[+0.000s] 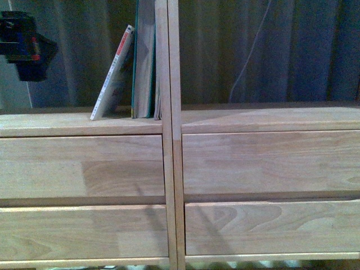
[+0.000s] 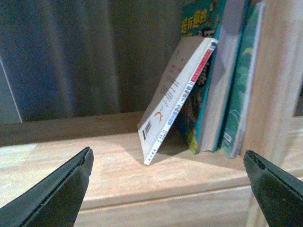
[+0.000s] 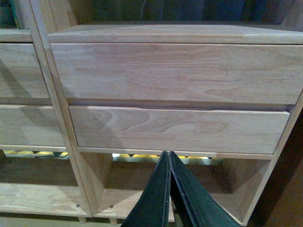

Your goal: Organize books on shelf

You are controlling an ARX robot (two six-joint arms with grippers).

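The left gripper (image 2: 168, 189) hangs with its jaws spread wide and nothing between them, lined up before the shelf board so that the leaning book sits in the gap ahead. That wide stance suits a thin, tilted cover: it leaves room to close in from both sides. In the front view the gripper (image 1: 25, 48) shows as a dark shape up at the left, apart from the books.

The shelf (image 1: 84, 169) fills the scene, a central upright (image 1: 167, 67) splitting it into two columns with plank drawer fronts below. The right column's top board holds nothing visible.

The green books (image 1: 144, 56) stand upright, pressed against the upright, which serves as their bookend.

The white paperback (image 1: 114, 73) tilts, its top edge resting on the green books and its foot slid out along the board; it is the one piece out of order, and probably needs standing up flush.

The right gripper (image 3: 169, 189) is pinched closed on nothing, parked low before the right-hand drawer fronts, out of the way.
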